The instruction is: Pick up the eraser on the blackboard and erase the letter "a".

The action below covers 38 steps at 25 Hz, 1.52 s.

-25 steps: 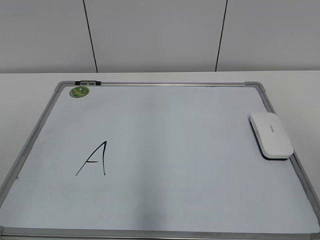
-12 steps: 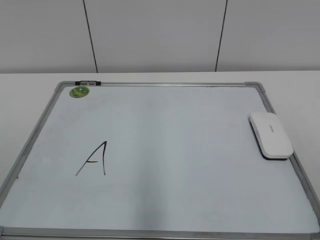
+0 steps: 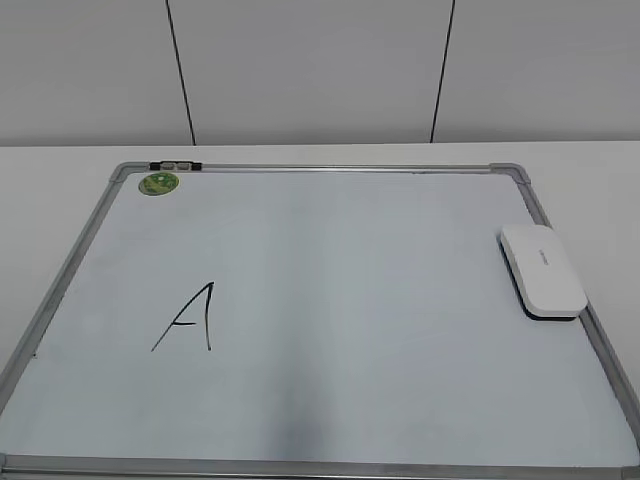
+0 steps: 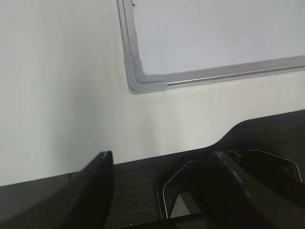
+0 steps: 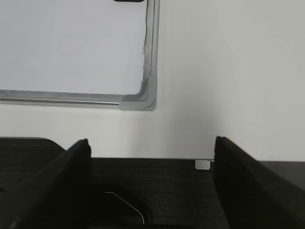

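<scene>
The eraser (image 3: 543,269), a flat white block with a dark underside, lies on the blackboard (image 3: 330,190) by its right frame. A tall angular capital "A" (image 3: 185,318) is drawn at the board's left. No small cursive "a" shows in any view. Neither gripper shows in the exterior view. My left gripper (image 4: 162,157) is open and empty over a dark surface, short of the board's near left corner (image 4: 143,83). My right gripper (image 5: 152,141) is open and empty, short of the near right corner (image 5: 143,98). A dark sliver of the eraser (image 5: 128,1) shows at the top edge.
A round green magnet (image 3: 159,183) sits at the board's far left corner, with a small black and white clip (image 3: 174,164) on the frame beside it. The board lies on a white table (image 3: 590,170) before a grey panelled wall.
</scene>
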Tool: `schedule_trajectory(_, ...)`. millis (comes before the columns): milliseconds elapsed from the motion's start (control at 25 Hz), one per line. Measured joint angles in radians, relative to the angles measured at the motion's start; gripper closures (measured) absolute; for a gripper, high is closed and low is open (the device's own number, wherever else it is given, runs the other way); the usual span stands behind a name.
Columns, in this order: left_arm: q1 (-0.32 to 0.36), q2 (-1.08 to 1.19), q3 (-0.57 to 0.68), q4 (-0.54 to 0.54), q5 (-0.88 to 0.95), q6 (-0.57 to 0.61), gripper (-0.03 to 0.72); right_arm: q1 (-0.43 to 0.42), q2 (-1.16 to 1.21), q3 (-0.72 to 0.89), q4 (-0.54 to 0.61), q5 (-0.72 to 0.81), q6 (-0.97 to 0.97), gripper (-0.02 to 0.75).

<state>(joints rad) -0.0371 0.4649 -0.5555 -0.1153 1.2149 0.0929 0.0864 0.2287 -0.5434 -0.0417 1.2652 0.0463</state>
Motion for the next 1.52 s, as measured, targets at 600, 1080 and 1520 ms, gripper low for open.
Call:
schedule_trajectory(600,0.000,0.000,0.013,0.041,-0.087,-0.001,0.227,0.000,-0.004,0.054,-0.014,-0.125,0.000,0.149)
schedule_trajectory(1080,0.000,0.000,0.036,0.037,-0.123,-0.001,0.227,0.000,-0.004,0.054,-0.014,-0.127,0.000,0.149)
schedule_trajectory(1520,0.000,0.000,0.036,0.037,-0.123,-0.002,0.227,0.000,-0.004,0.054,-0.014,-0.127,0.000,0.150)
